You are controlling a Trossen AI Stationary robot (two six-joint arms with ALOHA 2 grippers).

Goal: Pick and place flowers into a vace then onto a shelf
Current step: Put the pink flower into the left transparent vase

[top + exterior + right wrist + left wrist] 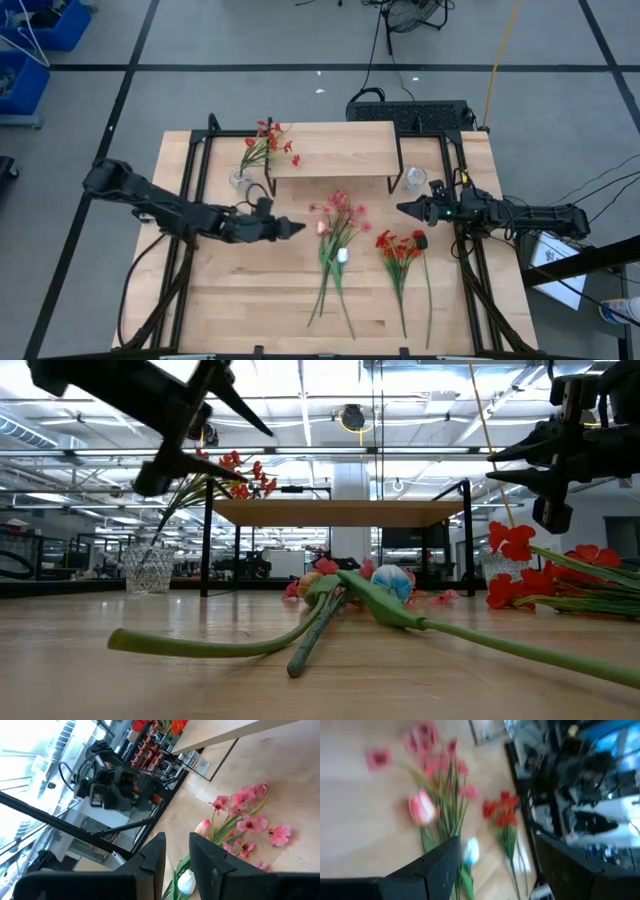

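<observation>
Loose flowers lie flat on the table in front of the shelf [335, 148]: a pink spray [340, 208], a pink bud [322, 228], a white tulip [342, 255] and a red spray [400, 245]. A glass vase [241, 180] by the shelf's left legs stands on the table and holds red flowers [268, 138]. A second glass vase [414, 178] stands by the right legs. My left gripper [298, 228] hovers just left of the pink bud, open wide [497, 845]. My right gripper [402, 209] hovers right of the pink spray, open by a narrow gap [176, 840].
The shelf stands on thin black legs at the table's far middle, with open space beneath it. Black frame rails [195, 190] run along the table's left and right sides. Bare wood lies at the near left of the table [240, 290].
</observation>
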